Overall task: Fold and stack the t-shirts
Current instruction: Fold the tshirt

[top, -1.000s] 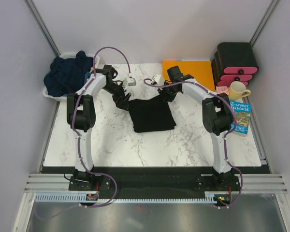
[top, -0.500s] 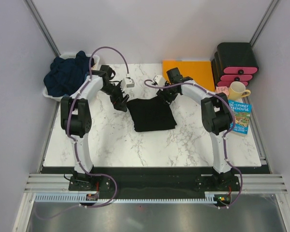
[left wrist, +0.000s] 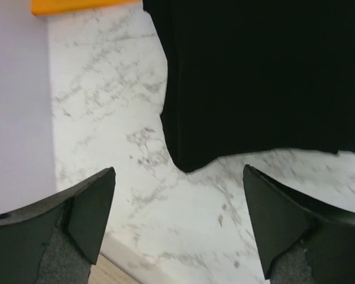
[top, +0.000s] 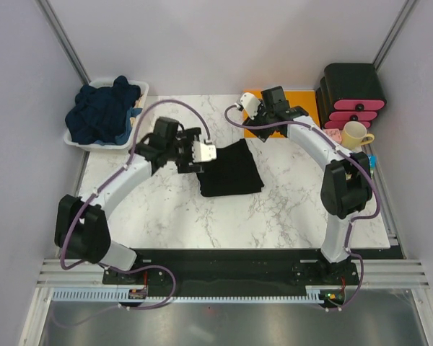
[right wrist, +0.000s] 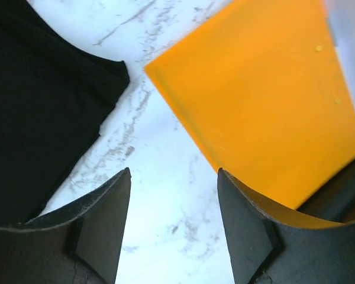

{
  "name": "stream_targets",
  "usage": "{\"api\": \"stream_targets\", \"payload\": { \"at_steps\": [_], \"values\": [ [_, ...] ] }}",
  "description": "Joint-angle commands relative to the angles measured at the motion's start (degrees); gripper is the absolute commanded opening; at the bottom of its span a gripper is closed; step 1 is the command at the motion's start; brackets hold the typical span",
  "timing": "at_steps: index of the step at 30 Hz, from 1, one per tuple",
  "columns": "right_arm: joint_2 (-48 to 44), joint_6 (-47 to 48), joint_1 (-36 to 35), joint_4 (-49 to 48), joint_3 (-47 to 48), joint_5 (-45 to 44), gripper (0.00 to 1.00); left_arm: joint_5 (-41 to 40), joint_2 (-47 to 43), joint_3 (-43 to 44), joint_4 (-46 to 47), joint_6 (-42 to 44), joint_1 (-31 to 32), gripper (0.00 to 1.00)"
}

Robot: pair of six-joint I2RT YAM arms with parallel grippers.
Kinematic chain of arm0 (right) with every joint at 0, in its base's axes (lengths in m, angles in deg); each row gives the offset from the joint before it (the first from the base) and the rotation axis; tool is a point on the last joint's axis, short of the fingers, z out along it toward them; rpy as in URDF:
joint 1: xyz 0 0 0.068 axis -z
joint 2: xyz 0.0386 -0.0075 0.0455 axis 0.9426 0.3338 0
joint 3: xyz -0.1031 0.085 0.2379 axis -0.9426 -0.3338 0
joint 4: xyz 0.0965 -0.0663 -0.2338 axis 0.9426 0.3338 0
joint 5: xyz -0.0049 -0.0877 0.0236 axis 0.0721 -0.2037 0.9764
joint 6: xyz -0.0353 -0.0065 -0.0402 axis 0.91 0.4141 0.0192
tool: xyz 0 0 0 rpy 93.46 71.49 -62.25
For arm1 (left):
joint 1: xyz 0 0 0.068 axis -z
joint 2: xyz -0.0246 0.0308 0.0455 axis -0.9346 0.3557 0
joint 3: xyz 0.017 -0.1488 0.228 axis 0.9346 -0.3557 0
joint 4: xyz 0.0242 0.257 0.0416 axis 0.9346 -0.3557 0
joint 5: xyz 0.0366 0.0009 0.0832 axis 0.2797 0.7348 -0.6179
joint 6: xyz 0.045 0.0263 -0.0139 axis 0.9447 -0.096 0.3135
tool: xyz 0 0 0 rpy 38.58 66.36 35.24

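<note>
a black shirt (top: 229, 169) lies flat on the marble bench (top: 289, 209), a little above the middle of the overhead frame, folded into a rough rectangle. the navy shirts (top: 102, 109) sit in a loose heap in a white basket (top: 73, 141) at the upper left, off the bench's far left corner and well apart from the black one.

the left arm reaches in from the lower left, and its wrist hangs just beside the black shirt's left edge. in its own camera the left fingers (left wrist: 92, 204) stand wide apart with only bare marble between them. a rounded corner of the black shirt lies just ahead of them, not touched.

the right arm bends up the right side of the frame, with its wrist over the near left corner of an orange sheet (top: 304, 101) that lies flat at the far edge of the bench. in its camera the right fingers (right wrist: 103, 219) are parted, less widely than the left pair, and hold nothing. below them is marble, with the black shirt's corner to the upper left and the orange sheet to the upper right.

at the right edge stand black and pink drawers (top: 353, 90), a yellow mug (top: 355, 134) and a book (top: 358, 175).
</note>
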Motion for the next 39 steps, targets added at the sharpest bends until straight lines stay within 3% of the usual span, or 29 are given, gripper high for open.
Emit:
{"api": "stream_targets", "payload": {
  "at_steps": [1, 6, 11, 17, 27, 33, 39],
  "values": [
    [-4.4, 1.1, 1.1, 0.8, -1.2, -4.1, 0.68, -16.2, -2.6, -15.1, 32.7, 7.7, 7.0, 0.89],
    [-7.6, 1.3, 2.1, 3.1, -3.0, -5.2, 0.67, -22.2, -1.3, -24.8, 45.9, 9.6, 14.0, 0.73],
    [-11.2, 2.1, 2.8, 3.8, -5.7, -6.2, 0.68, -25.4, -0.9, -30.4, 56.8, 13.0, 17.7, 0.77],
    [-13.0, 2.3, 3.3, 4.7, -7.3, -6.0, 0.68, -29.4, 3.7, -32.4, 63.8, 17.1, 20.1, 0.80],
    [-10.8, 2.2, 3.5, 6.9, -4.2, -6.1, 0.68, -35.9, 23.9, -37.5, 86.8, 21.9, 21.7, 0.83],
    [-9.6, 1.4, 3.5, 8.5, -1.2, -5.5, 0.68, -37.8, 28.3, -39.3, 90.3, 21.4, 21.6, 0.84],
    [-9.4, 1.1, 3.4, 9.8, -0.3, -3.9, 0.68, -40.2, 17.4, -36.6, 82.1, 18.0, 21.4, 0.84]
  ]
}}
